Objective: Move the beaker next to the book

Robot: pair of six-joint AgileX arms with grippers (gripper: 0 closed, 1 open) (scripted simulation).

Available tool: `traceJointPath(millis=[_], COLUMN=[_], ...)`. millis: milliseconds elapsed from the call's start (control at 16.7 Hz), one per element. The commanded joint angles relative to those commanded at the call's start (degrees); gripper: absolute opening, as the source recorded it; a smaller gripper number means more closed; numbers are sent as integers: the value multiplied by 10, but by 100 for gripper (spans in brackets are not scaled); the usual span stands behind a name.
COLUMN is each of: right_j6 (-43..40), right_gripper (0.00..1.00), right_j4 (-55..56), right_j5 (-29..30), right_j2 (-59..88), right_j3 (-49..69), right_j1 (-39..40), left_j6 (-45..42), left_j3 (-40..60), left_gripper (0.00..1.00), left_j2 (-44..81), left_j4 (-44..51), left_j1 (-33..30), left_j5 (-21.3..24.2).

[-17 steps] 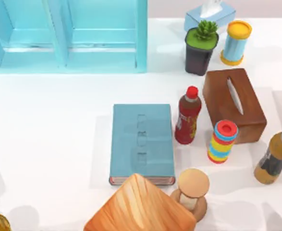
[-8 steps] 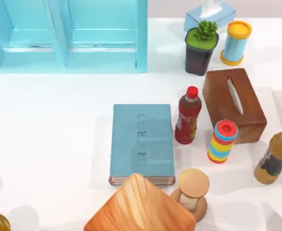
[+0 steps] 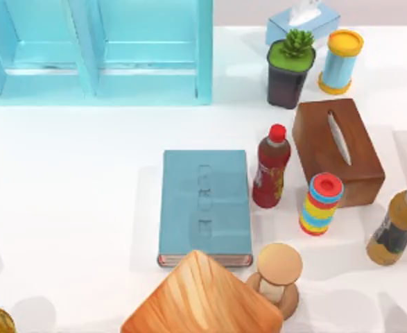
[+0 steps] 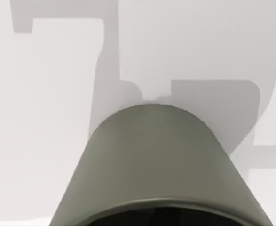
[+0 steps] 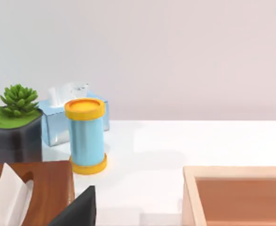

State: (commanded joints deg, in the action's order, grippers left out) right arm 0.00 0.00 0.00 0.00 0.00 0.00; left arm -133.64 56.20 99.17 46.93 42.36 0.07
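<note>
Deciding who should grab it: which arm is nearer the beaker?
Left. The beaker sits close under the left arm's wrist camera; the right arm's camera faces the plant and blue canister at the table's far right.

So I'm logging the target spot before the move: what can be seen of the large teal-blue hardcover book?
The large teal-blue hardcover book lies flat and closed on the white table, near the middle, long side running away from the camera. Faint embossed marks run down its cover, and a reddish-brown page edge shows along its near end. A tilted wooden block overlaps that end in the top view. The red-capped bottle stands just to its right, apart.
</note>
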Motion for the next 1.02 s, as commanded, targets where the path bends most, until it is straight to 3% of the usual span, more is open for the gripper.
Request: traceJointPath(millis=[240,300,1020], right_j6=[0,0,0], right_gripper=[100,100,100], right_j4=[0,0,0], right_j5=[0,0,0], right_j2=[0,0,0], right_j3=[0,0,0], right_j1=[0,0,0], left_j6=[0,0,-2], left_j3=[0,0,25], left_gripper=[2,0,0], left_j2=[0,0,-14], left_j4=[0,0,36], left_j1=[0,0,0], left_j5=[0,0,1])
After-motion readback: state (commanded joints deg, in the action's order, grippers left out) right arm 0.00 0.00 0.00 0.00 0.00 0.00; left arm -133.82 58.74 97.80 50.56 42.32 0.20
